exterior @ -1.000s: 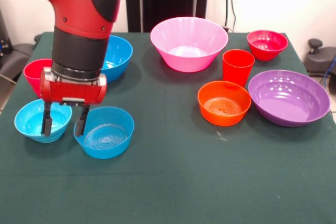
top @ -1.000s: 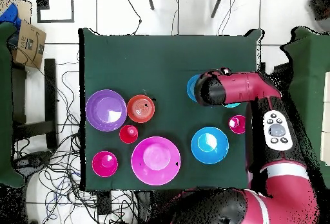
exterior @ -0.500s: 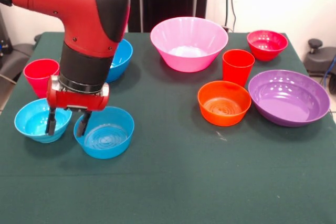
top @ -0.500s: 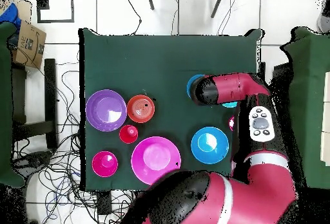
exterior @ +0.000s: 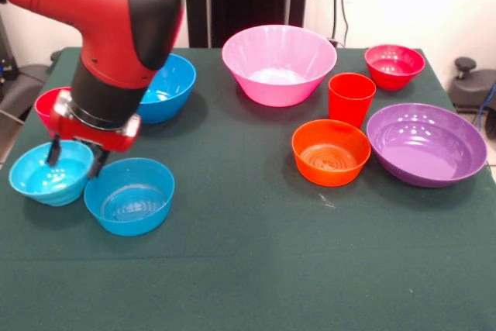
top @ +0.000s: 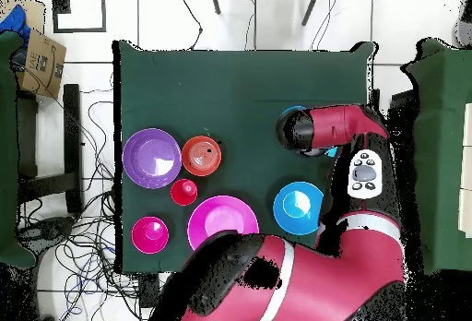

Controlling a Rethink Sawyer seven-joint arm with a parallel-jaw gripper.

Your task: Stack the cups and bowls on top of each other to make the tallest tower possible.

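Two small blue bowls noted at desk's 8 o'clock, front view. Jaws (exterior: pixel 75 162) spread astride light-blue bowl (exterior: pixel 45 176) rim, not clenched. Risk judged: neighbouring blue bowl (exterior: pixel 129 196) nudged, rim grip slipped on lift.

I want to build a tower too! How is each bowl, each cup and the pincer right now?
pincer, open, dipping into the light-blue bowl
light-blue bowl, upright, unstacked
small blue bowl, upright, empty
deep blue bowl, upright, empty
pink bowl, upright, empty
orange bowl, upright, empty
purple bowl, upright, empty
red bowl, upright, empty
orange-red cup, upright, alone
pinkish-red cup, upright, partly hidden
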